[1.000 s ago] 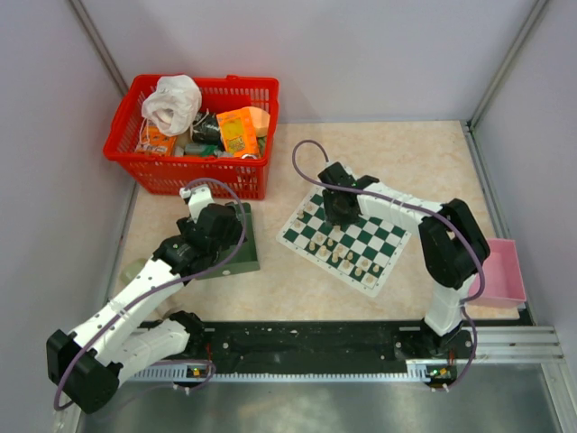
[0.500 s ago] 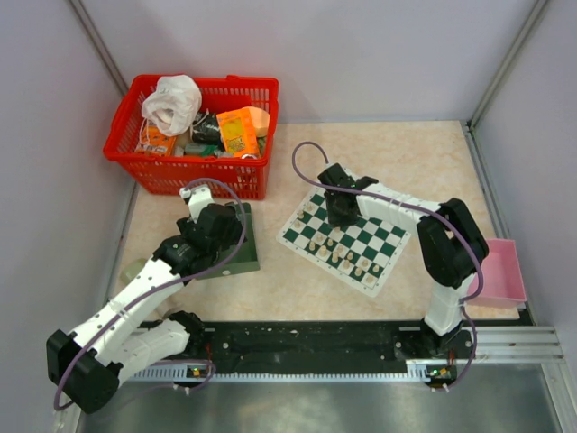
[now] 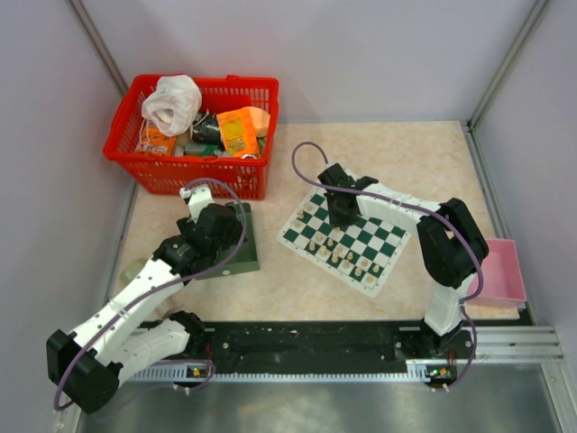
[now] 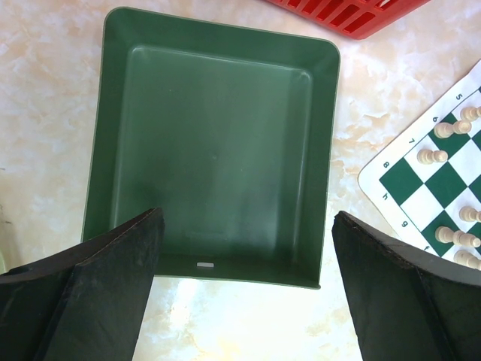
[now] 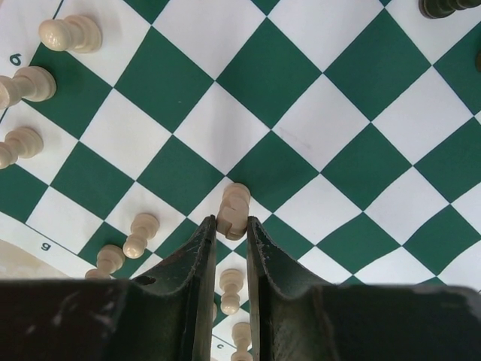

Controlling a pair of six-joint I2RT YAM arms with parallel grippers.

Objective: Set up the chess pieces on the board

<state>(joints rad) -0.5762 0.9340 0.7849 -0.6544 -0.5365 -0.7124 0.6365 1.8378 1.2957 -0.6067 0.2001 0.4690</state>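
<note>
Board of green-and-white checks; cream chess pieces; plain dark green tray; red basket; beige marbled surface.

Off-task stuff I see:
Red basket far left w/ white bag, orange box; green tray just beside it; pink bin rt edge.

Top external: looked down from afar — whole table.
Left wrist: near, over green tray; shared a board corner.
Right wrist: closest — faced board.

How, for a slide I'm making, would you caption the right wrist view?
Fingers of the right gripper pinch a cream-white chess piece over the green-and-white board, cream-white pawns standing nearby.
</note>
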